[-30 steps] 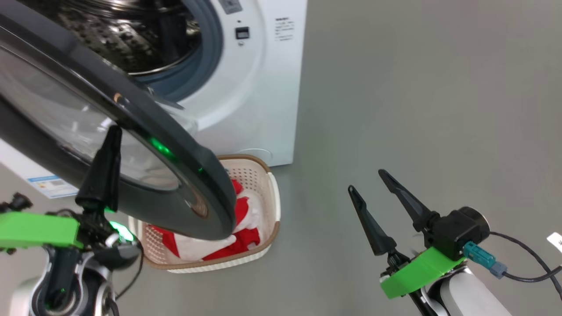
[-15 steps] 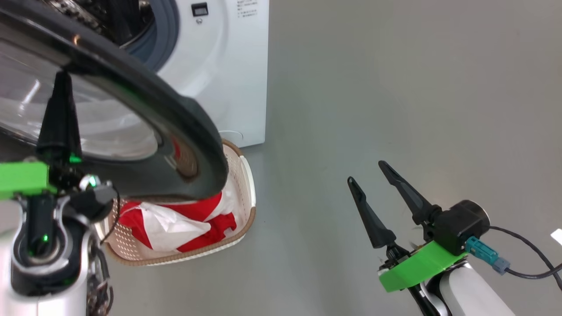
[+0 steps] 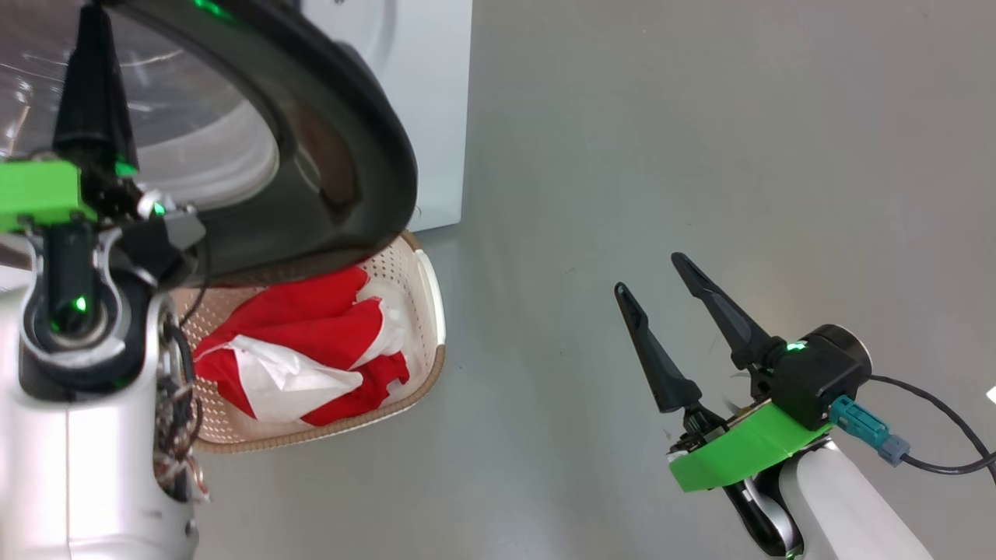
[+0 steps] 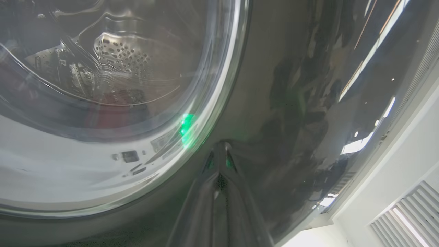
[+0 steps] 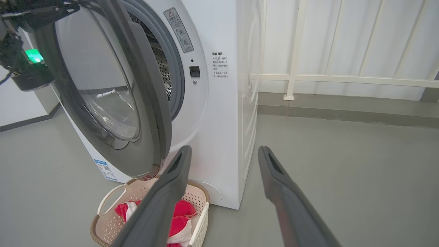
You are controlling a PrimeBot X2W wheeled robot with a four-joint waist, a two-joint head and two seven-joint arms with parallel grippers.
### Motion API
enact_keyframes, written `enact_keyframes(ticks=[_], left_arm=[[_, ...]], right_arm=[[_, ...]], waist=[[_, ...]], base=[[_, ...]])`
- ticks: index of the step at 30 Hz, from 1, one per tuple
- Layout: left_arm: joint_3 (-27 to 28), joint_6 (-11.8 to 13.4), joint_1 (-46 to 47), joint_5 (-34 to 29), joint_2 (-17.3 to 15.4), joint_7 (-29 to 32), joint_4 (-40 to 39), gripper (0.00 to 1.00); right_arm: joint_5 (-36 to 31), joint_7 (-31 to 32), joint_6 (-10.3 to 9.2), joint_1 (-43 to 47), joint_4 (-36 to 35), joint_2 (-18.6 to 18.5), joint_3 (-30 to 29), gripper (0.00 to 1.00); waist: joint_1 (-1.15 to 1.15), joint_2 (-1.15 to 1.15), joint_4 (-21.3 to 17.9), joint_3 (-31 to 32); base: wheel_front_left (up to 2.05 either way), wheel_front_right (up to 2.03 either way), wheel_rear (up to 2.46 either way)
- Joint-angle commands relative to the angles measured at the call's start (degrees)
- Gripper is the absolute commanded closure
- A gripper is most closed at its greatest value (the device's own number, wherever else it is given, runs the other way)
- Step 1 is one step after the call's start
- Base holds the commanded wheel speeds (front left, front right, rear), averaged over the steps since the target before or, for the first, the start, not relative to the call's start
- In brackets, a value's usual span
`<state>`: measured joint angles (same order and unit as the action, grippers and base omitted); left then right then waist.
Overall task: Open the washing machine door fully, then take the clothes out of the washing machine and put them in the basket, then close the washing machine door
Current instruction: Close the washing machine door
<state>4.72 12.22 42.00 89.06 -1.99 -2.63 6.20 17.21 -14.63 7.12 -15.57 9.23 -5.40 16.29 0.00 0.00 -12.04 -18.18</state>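
Note:
The washing machine door (image 3: 350, 155) stands partly open over the basket (image 3: 430, 289), its black rim and glass window (image 4: 120, 85) close before me. My left gripper (image 3: 92, 19) is shut, and its tips (image 4: 219, 148) rest against the door's outer black rim beside the glass, holding nothing. Red and white clothes (image 3: 311, 350) lie in the cream basket on the floor by the washing machine (image 3: 436, 117). My right gripper (image 3: 648, 274) hangs open and empty over bare floor to the right. In the right wrist view, the door (image 5: 151, 103) angles out from the washing machine (image 5: 233, 103) above the basket (image 5: 109, 196) and clothes (image 5: 183, 208).
Grey floor (image 3: 700, 140) spreads to the right of the machine. A white railing (image 5: 343, 79) and a low kerb run along the back wall. A blue label sticker (image 5: 104, 168) sits low on the machine's front. My pale left forearm (image 3: 85, 467) stands beside the basket.
The head view has shifted. The door has swung closer to the machine's front with my shut left gripper against it, uncovering more of the basket. The right gripper stays open in place.

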Motion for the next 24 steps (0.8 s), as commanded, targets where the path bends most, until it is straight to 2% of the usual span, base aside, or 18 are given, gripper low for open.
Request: enact_keyframes(ticks=[1, 6, 12, 17, 20, 22, 24], left_arm=[[0.65, -1.00, 2.72, -1.05, -1.45, -0.05, -0.67, 1.00], [0.68, -1.89, 6.97, -0.64, -1.67, 0.42, 3.47, 1.00], [0.96, -4.21, 10.99, 0.25, -2.22, 1.58, 8.83, 1.00], [0.79, -6.02, 11.43, 0.50, -2.36, 2.38, 11.18, 1.00], [0.22, -8.16, 10.06, 1.06, -2.42, 4.03, 11.65, 1.00], [-0.47, -9.68, 8.40, 0.28, -2.88, 4.53, 11.50, 0.00], [-0.99, -10.78, 6.31, -0.73, -3.51, 4.65, 11.23, 0.00]], right_arm=[[-0.22, -0.37, 0.36, -0.88, -1.41, 0.13, 1.31, 0.00], [-0.08, -0.37, 0.36, -0.99, -1.35, 0.30, 0.83, 0.00], [-0.01, -0.37, 0.36, -1.57, -1.13, 0.50, 0.96, 0.00], [-0.01, -0.37, 0.36, -1.77, -0.85, 0.55, 1.02, 0.00], [-0.10, -0.37, 0.36, -1.51, -0.71, 0.52, 0.89, 0.00], [-0.18, -0.37, 0.36, -1.28, -0.71, 0.43, 0.59, 0.00], [0.01, -0.37, 0.36, -1.05, -0.69, 0.45, -0.05, 0.00]], waist=[[0.00, 0.00, -0.36, -0.44], [0.00, 0.00, -0.35, -1.58], [0.00, 0.00, -0.26, -2.24], [0.00, 0.00, 0.06, -1.68], [0.00, 0.00, 0.54, -0.67], [0.00, 0.00, 0.84, 0.19], [0.00, 0.00, 1.12, 1.14]], base=[[0.00, 0.00, 0.00], [0.00, 0.00, 0.00], [0.00, 0.00, 0.00], [0.00, 0.00, 0.00], [0.00, 0.00, 0.00], [0.00, 0.00, 0.00], [0.00, 0.00, 0.00]])
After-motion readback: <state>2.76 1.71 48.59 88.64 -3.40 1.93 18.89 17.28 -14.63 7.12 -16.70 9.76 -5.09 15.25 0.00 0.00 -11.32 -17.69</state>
